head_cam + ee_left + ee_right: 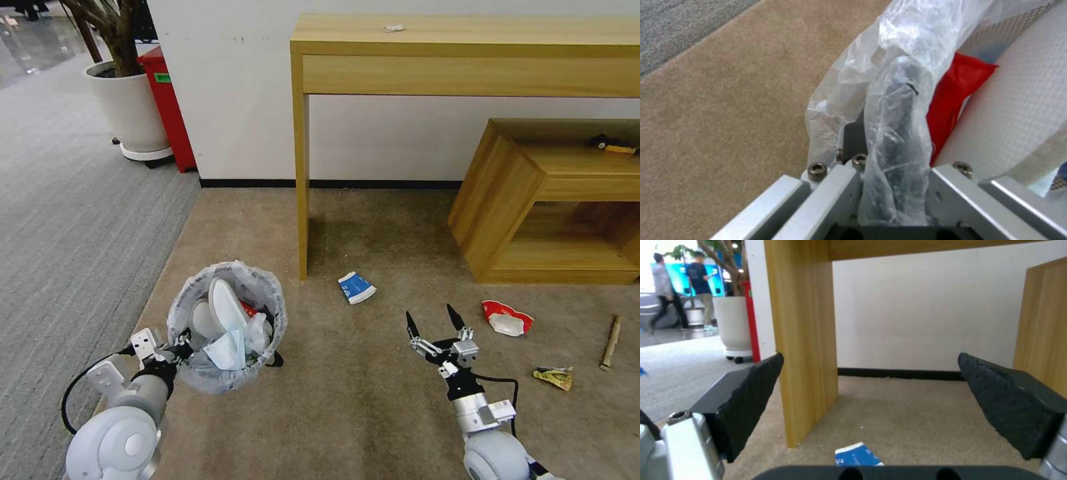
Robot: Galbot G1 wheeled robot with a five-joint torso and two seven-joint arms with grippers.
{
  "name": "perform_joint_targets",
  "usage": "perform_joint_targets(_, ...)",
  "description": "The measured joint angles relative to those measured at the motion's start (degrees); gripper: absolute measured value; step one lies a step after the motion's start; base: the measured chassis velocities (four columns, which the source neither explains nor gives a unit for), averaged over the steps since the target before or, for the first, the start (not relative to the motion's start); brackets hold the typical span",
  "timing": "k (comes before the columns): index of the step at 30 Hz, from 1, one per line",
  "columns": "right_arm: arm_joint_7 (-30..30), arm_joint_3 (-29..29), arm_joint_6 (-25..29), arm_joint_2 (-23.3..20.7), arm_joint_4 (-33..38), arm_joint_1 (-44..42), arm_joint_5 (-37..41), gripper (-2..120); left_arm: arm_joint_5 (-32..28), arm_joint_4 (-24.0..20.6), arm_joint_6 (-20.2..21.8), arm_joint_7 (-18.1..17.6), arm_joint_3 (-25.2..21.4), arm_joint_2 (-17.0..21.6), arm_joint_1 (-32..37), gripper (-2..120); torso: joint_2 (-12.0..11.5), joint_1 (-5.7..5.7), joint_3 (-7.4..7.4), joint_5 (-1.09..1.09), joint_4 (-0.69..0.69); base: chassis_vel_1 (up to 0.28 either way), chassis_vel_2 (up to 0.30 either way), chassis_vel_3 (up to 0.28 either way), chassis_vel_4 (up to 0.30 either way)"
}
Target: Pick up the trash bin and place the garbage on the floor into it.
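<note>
The small round black trash bin (227,327) lined with crinkled translucent plastic sits at lower left of the head view, stuffed with white slippers, a blue mask and red scraps. The left gripper (179,348) has its fingers clamped on the bin's rim. On the beige carpet floor (373,407) lie four pieces: one blue-white carton (356,287), one red-white cup (507,317), one yellowish wrapper (555,377), one wooden stick (610,343). The right gripper (437,328) hovers lower right, fingers spread apart.
</note>
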Motion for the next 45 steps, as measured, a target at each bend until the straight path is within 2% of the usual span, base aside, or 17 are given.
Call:
perform_joint_targets(11,-2.20,0.09,1.35,0.23,-1.03,-0.66,0.63,100,0.02,0.52,-0.07,0.03,0.27,-0.24,-0.29,0,0.00,0.00,0.00,-0.01,0.00,-0.046,-0.041,0.047,0.048)
perform_joint_targets(24,-3.04,-0.17,2.00,0.28,-1.77,-0.31,1.00,100,0.28,1.27,-0.09,0.10,0.80,-0.78,-0.59,0,0.00,0.00,0.01,0.01,-0.01,-0.176,-0.177,0.178,0.176)
perform_joint_targets(35,-4.00,-0.23,2.49,0.28,-2.43,-0.50,1.15,100,0.41,1.97,-0.14,0.11,1.08,-0.80,-1.11,0,0.00,0.01,0.00,-0.01,0.01,-0.087,-0.093,0.096,0.095)
perform_joint_targets(45,-4.49,-0.42,2.93,0.12,-3.08,-0.50,1.22,100,0.45,2.40,-0.17,0.07,1.58,-0.94,-1.53,0,0.00,0.01,0.00,-0.01,-0.01,-0.226,-0.231,0.222,0.212)
